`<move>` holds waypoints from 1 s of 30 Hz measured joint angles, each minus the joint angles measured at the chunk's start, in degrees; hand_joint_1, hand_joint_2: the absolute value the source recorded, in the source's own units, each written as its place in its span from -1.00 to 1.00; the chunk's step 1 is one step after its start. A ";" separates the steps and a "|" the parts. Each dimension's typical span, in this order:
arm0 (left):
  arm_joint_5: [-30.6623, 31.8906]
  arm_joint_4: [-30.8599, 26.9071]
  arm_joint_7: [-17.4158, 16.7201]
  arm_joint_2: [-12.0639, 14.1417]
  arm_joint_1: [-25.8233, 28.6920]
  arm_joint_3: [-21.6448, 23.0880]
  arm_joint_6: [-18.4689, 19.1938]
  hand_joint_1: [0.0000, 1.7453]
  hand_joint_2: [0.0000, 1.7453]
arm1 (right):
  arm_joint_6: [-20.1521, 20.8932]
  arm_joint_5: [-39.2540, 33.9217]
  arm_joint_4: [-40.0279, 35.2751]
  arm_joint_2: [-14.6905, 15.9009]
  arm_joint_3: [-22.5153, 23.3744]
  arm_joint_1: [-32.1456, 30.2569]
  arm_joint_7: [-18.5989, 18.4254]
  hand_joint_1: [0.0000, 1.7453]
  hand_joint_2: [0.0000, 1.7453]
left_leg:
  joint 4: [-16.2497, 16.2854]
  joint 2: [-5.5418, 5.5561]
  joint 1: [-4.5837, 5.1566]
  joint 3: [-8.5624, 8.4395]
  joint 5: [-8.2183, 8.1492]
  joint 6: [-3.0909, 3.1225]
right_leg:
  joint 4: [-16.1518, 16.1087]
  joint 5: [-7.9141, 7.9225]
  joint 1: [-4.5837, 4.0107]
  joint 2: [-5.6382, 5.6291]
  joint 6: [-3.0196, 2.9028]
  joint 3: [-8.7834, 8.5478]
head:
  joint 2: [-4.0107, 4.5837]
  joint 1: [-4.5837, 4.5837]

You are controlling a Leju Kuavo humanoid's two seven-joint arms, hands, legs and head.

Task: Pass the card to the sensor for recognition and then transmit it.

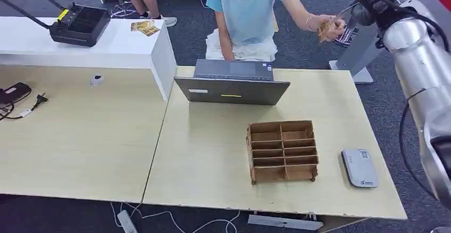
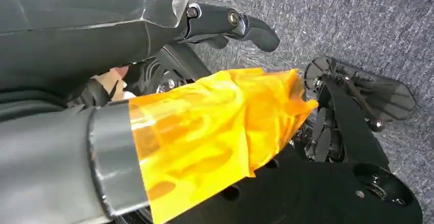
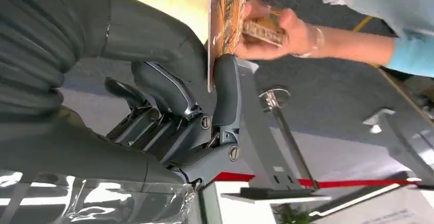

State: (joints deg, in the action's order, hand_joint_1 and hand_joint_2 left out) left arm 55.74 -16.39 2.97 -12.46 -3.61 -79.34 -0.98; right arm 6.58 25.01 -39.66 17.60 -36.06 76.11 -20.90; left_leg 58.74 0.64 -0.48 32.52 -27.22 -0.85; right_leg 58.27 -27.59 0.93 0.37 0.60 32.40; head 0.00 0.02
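Right hand [image 3: 204,101] pinches an orange printed card [image 3: 225,24], its writing too blurred to read; a person's hand [image 3: 276,32] grips that card too, well beyond the card reader [image 1: 359,167]; left hand [image 2: 225,24] hangs open, holding nothing.

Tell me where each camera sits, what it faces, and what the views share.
Head view: high on the body, looking down at the table; right arm shows.
Left wrist view: behind the left hand, facing carpet.
Right wrist view: behind the right hand, facing the card and a person's hand.
Shared: head and right wrist views show the person's hand.
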 joint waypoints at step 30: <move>0.66 0.94 -0.07 0.76 -0.26 1.38 -0.13 -1.00 -1.00 | -3.50 8.46 11.98 -3.87 -0.09 1.74 -0.83 -1.00 1.00 | 0.02 -0.01 0.00 0.00 0.00 -0.01 | 0.00 0.04 0.00 -0.02 0.01 0.04 | 0.00 0.00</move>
State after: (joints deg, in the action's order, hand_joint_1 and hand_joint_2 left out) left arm 56.39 -15.45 2.91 -11.69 -3.87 -77.96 -1.11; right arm 3.08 33.46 -27.67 13.73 -36.15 77.85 -21.72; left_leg 58.76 0.63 -0.48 32.52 -27.21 -0.85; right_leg 58.27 -27.55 0.93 0.34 0.61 32.44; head 0.00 0.02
